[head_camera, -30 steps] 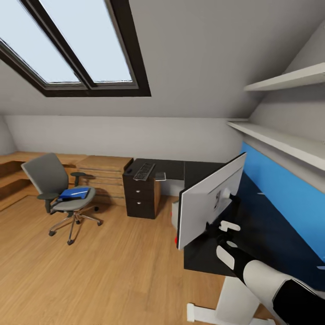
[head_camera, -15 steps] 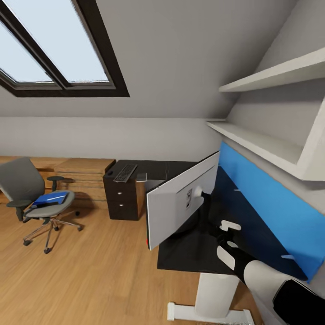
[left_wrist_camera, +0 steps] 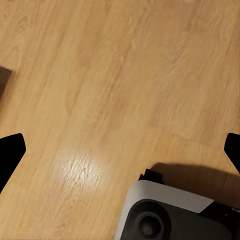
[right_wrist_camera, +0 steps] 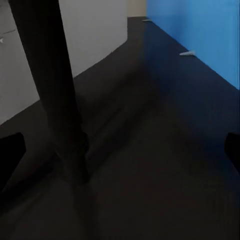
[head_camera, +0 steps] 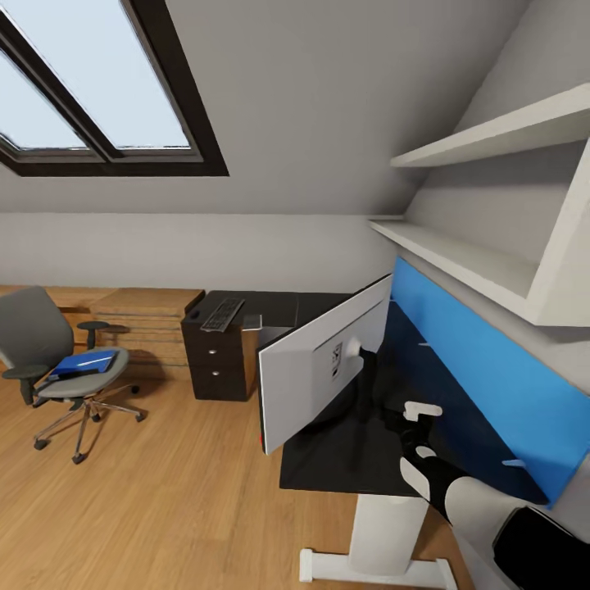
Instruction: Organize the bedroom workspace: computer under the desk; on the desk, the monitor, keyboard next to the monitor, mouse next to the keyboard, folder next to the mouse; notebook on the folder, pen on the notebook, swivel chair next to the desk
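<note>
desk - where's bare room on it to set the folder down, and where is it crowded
Bare black top lies on the desk between the monitor and the blue wall panel, though the right gripper hovers there. More bare top lies behind the monitor, toward the keyboard. The near edge is crowded: the monitor spans it. The folder lies on the swivel chair.

The monitor (head_camera: 324, 369) stands across the black desk (head_camera: 344, 463), its stand (right_wrist_camera: 60, 100) blocking passage; bare desktop lies beside it toward the blue panel (head_camera: 483, 360).
</note>
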